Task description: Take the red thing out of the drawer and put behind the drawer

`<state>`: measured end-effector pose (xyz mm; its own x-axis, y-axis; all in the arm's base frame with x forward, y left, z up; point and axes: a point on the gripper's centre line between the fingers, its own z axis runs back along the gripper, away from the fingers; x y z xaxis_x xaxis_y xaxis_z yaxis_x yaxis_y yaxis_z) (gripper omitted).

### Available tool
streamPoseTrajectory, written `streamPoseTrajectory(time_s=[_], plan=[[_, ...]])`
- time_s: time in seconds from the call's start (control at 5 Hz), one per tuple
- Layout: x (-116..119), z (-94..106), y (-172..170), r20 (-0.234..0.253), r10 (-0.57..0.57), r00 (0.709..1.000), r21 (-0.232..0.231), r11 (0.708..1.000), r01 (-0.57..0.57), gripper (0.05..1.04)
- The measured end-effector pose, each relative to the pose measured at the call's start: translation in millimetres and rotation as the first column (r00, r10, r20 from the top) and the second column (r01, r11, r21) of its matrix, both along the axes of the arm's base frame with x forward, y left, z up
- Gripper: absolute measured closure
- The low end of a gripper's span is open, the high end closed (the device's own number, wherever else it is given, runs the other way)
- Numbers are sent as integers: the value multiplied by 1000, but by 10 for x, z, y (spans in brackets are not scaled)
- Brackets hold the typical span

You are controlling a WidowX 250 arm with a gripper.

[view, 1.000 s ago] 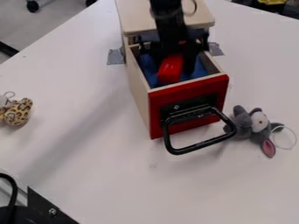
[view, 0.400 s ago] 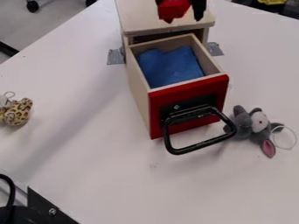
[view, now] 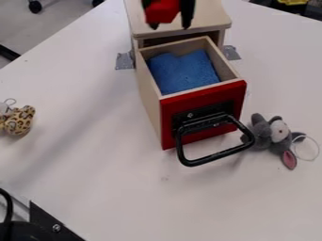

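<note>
The drawer (view: 168, 124) stands pulled open from a pale wooden cabinet (view: 211, 18), its red front facing the viewer, with a black handle (view: 217, 155) jutting forward from that front. Inside the drawer lies a blue cloth (view: 182, 73). Beyond the drawer, at the top edge of the view, the black gripper (view: 170, 25) points down over the cabinet's top. Its two fingers are partly open, set apart by the width of the red thing (view: 162, 10), which is gripped between them. So the red thing is out of the drawer, on its far side, over the cabinet's top; whether it touches the wood I cannot tell. Just beside the drawer's front, on the right, a grey toy (view: 261, 134) lies on the white table (view: 94, 164), with a pink inner ear and a thin pale loop (view: 316, 149). Well apart from the drawer, to the left, is a spotted toy (view: 18, 123), cut off by the view's edge. Past the drawer's far end, one grey patch (view: 124, 60) sits on the table to the left of the cabinet and another to the right. Nearer the viewer than the drawer, in the lower left corner, are a black plate (view: 53, 225) with a bolt and a black cable (view: 9, 204).
</note>
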<state>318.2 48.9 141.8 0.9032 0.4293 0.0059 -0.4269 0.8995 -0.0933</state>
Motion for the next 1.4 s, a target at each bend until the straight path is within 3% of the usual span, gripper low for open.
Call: streamPoseTrajectory(time_s=[0.2, 0.4, 0.6, 0.8, 1.0, 1.2, 1.4], plan=[[-165, 27, 292, 65, 100, 993, 50, 993, -103, 480], [-271, -108, 503, 81, 171, 982, 25, 984, -174, 480], [-400, -283, 757, 70, 230, 971, 71, 970, -234, 480], [-493, -599, 950, 58, 257, 965, 118, 958, -262, 480], [-578, -1036, 1079, 51, 247, 968, 134, 959, -251, 480], [-570, -1348, 1125, 81, 225, 971, 143, 961, -235, 480], [-471, -1489, 1215, 101, 193, 976, 175, 962, -208, 481]])
